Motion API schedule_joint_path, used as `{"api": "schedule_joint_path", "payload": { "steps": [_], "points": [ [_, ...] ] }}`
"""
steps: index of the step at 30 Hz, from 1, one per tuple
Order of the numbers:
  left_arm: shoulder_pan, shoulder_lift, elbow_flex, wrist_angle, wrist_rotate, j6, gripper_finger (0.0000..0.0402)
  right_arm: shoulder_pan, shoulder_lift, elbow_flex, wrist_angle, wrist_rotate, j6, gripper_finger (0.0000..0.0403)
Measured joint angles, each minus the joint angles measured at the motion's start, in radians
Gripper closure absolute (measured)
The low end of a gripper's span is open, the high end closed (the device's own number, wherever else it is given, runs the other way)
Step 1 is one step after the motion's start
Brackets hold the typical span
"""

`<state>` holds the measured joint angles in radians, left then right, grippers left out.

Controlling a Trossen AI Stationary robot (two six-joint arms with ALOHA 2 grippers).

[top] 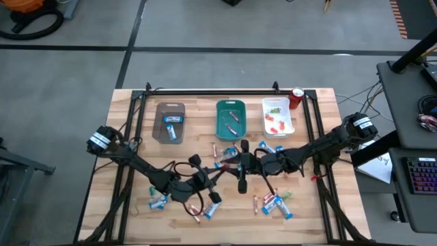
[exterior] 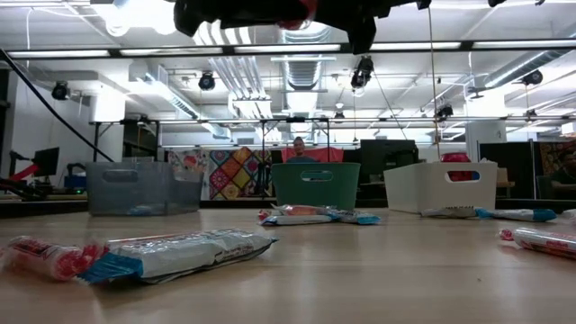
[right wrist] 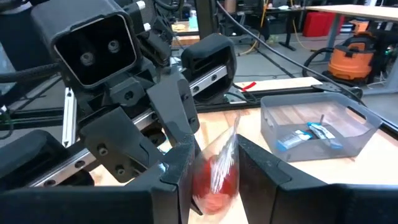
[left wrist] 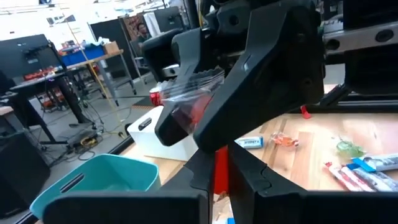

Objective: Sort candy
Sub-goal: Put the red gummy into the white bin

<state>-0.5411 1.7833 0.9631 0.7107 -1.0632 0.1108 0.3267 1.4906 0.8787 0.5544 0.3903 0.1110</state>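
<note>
The right claw (right wrist: 214, 177) grips a red candy in clear wrap (right wrist: 216, 173), held above the tabletop (top: 307, 212) just short of the teal tray (top: 231, 117). The left claw (top: 220, 170), pinched shut on the same candy, sits right against it, both equally near. The white tray (top: 278, 116) with red pieces lies right of the teal tray.

Looks like a big open workshop w/ a grey concrete floor (top: 225, 61) crossed by dark lines, an orange shop vac (top: 31, 14) in one corner and a dark side desk (top: 410, 123) w/ a keyboard (top: 418, 181) next to the wooden table (top: 205, 123). From table height you get long ceiling lights (exterior: 270, 45), exposed ducts (exterior: 238, 81), a colorful patchwork quilt (exterior: 238, 171) on the far wall, and a person (exterior: 299, 146) sitting way in the back. More workbenches (left wrist: 81, 59) and a monitor (left wrist: 25, 56) off to the side, cables all over the floor.
</note>
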Motion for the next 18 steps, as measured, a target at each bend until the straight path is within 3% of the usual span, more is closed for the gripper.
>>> {"api": "schedule_joint_path", "payload": {
  "steps": [6,10,14,18],
  "points": [
    [0.0,0.0,-0.007,-0.004,-0.016,-0.022,0.0393,0.002,0.0,0.0,-0.002,0.0,0.0,0.0312],
    [-0.001,0.0,-0.008,-0.004,-0.035,-0.029,0.0388,0.002,0.0,0.0,0.0,0.0,-0.001,0.0343],
    [-0.001,0.0,-0.008,-0.005,-0.035,-0.03,0.0366,0.002,0.0,0.0,-0.001,-0.001,-0.009,0.0384],
    [-0.001,-0.002,-0.008,-0.008,-0.036,-0.046,0.0325,-0.001,0.0,0.0,-0.002,0.0,-0.008,0.0388]
  ]
}}
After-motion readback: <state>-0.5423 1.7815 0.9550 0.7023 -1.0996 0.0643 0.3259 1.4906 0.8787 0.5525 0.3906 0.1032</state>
